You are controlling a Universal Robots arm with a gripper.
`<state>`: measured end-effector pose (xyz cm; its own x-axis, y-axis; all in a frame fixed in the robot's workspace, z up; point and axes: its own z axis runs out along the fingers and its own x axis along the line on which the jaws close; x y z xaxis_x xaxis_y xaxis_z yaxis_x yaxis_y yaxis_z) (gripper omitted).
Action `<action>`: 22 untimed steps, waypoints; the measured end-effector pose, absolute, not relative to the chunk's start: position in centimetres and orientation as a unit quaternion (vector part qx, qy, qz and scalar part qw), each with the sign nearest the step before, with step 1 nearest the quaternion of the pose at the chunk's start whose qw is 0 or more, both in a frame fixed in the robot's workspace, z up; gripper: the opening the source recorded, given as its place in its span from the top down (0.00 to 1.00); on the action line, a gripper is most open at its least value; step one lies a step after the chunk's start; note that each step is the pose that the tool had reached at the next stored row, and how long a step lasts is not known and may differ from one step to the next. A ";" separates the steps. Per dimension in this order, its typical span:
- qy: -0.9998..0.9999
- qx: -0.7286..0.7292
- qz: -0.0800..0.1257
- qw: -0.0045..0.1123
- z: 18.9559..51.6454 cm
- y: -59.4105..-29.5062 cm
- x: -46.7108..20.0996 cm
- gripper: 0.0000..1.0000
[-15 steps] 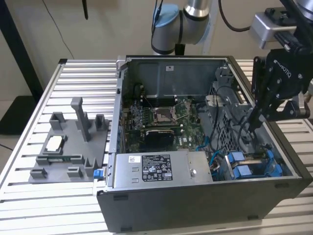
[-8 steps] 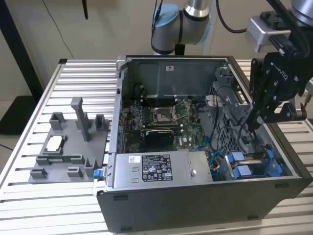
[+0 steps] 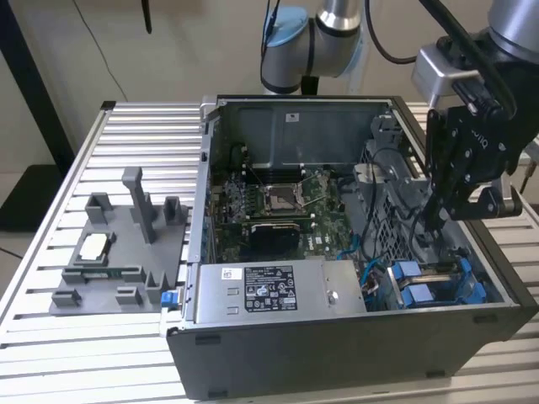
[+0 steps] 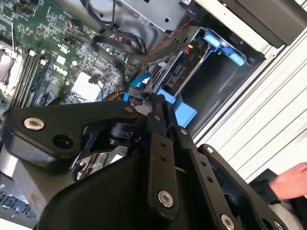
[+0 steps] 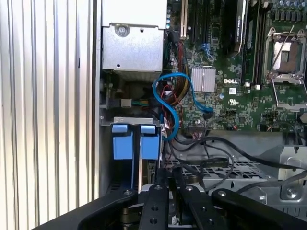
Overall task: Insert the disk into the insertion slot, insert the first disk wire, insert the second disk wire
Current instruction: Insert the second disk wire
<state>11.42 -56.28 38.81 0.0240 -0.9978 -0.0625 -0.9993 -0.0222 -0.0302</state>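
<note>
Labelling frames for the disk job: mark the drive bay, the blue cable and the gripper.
drive bay [image 5: 128,143]: first wrist view, on a blue rail.
blue cable [image 5: 169,112]: first wrist view, on the middle of its curve.
gripper [image 3: 445,206]: exterior view, near the fingertips, above the open case.

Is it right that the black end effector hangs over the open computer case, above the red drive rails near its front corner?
Not quite: the rails are bright blue, not red, as the exterior view shows, and the first wrist view agrees. The rest holds: the end effector hangs over the open case, above those rails.
</note>
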 end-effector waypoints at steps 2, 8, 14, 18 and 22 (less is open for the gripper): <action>0.698 -0.715 0.011 0.033 38.8 -56.3 11.4 0.84; 0.698 -0.715 0.011 0.034 38.8 -56.3 11.4 0.84; 0.698 -0.715 0.011 0.034 38.8 -56.3 11.4 0.84; 0.698 -0.715 0.006 0.037 38.7 -56.3 11.4 0.84; 0.698 -0.715 0.000 0.043 38.2 -56.7 11.3 0.84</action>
<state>11.27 -56.74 38.20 0.0264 -0.9978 -0.0600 -0.9979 -0.0227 -0.0615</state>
